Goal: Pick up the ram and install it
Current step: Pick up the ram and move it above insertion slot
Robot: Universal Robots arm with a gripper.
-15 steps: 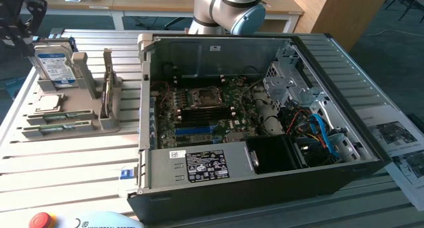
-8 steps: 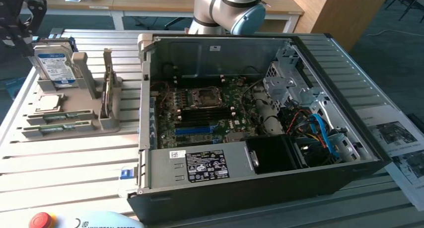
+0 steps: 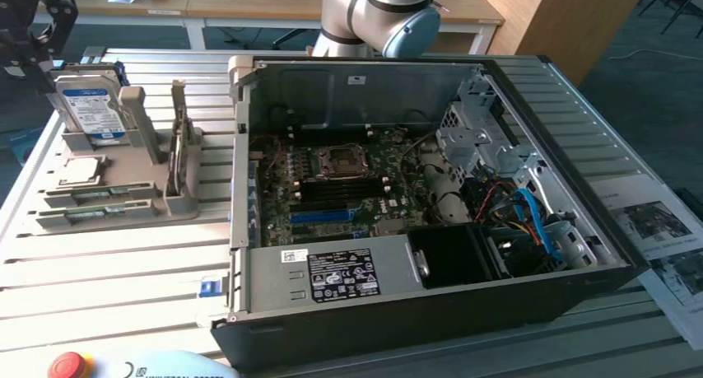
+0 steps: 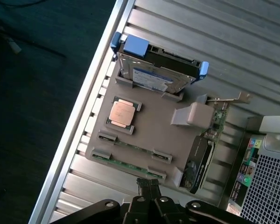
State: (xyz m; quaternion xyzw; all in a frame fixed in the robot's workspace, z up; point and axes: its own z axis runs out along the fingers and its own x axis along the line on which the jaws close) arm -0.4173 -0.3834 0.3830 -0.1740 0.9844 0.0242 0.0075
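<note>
Two ram sticks stand on their long edges in slots of the grey holder point(image 4: 154, 130), thin green boards: one ram stick point(image 4: 134, 145) point(image 3: 101, 194) and a second ram stick point(image 4: 126, 163) point(image 3: 94, 214) beside it at the holder's edge. My gripper point(image 4: 148, 185) hovers high above that edge, its black fingers pressed together and holding nothing. In the exterior view the black wrist point(image 3: 33, 28) hangs over the table's far left corner, above the holder. The open computer case point(image 3: 439, 312) lies at mid table with its motherboard point(image 3: 341, 189) exposed.
The holder also carries an upright hard drive point(image 4: 154, 74) point(image 3: 88, 106), a square processor chip point(image 4: 121, 113) point(image 3: 79, 170) and a standing expansion card point(image 4: 200, 154) point(image 3: 181, 143). A blue slot point(image 3: 324, 216) sits on the motherboard. The slatted table's edge point(image 4: 79, 116) runs close beside the holder.
</note>
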